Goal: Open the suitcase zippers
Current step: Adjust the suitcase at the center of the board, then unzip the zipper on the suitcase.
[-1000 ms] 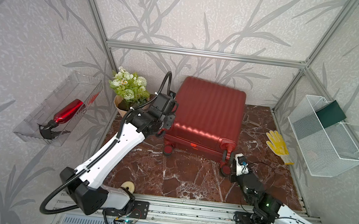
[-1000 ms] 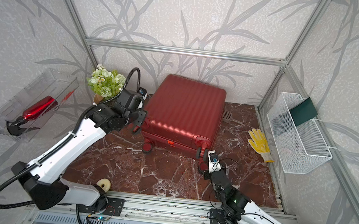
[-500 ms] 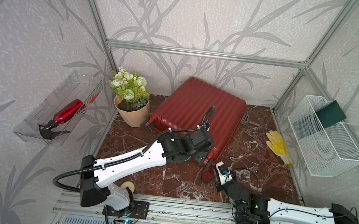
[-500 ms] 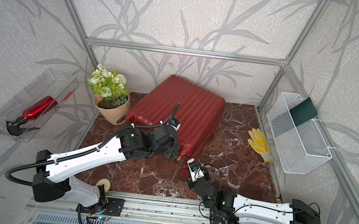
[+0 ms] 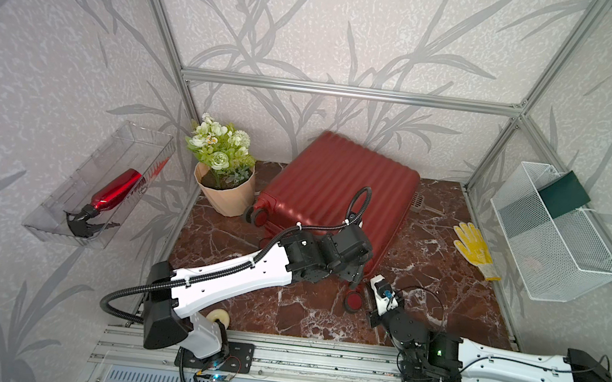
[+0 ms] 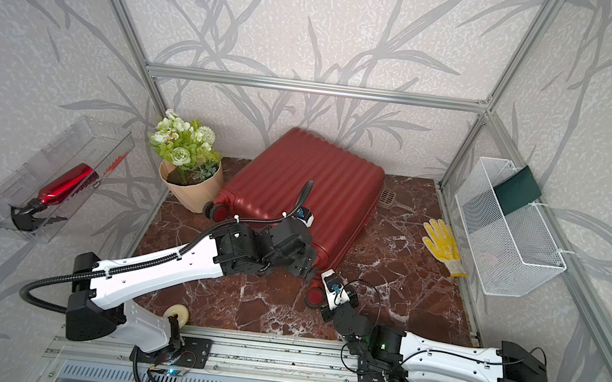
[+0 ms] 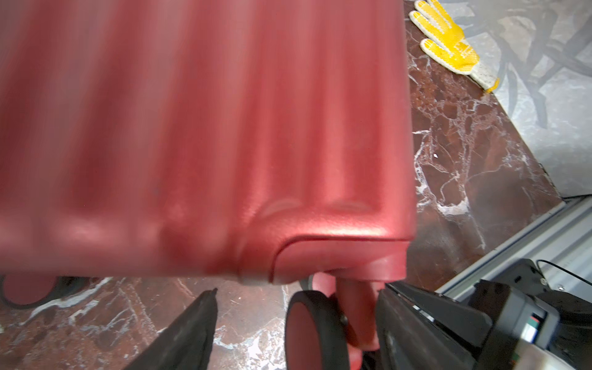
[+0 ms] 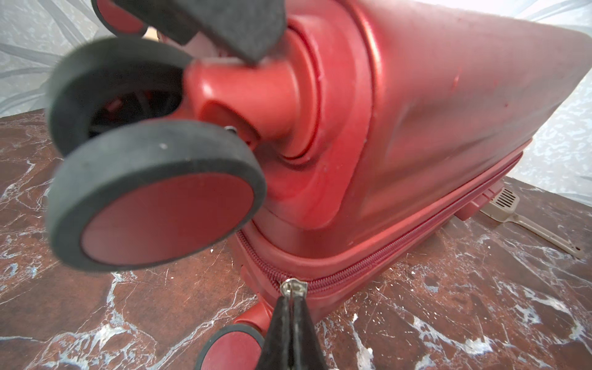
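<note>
Swung from square-on to a diagonal within the past second, the suitcase (image 5: pixel 335 191) is lying flat on the marble tabletop (image 5: pixel 302 317), between a flower pot (image 5: pixel 223 194) and a yellow glove (image 5: pixel 476 248). The left tool (image 7: pixel 298 291) is standing wide open, gripping nothing, its fingers straddling the near corner's wheel (image 7: pixel 315 326). The right tool (image 8: pixel 292 299) is pinching tight the pull (image 8: pixel 293 286) of the zipper (image 8: pixel 368 272) low on the case's side.
</note>
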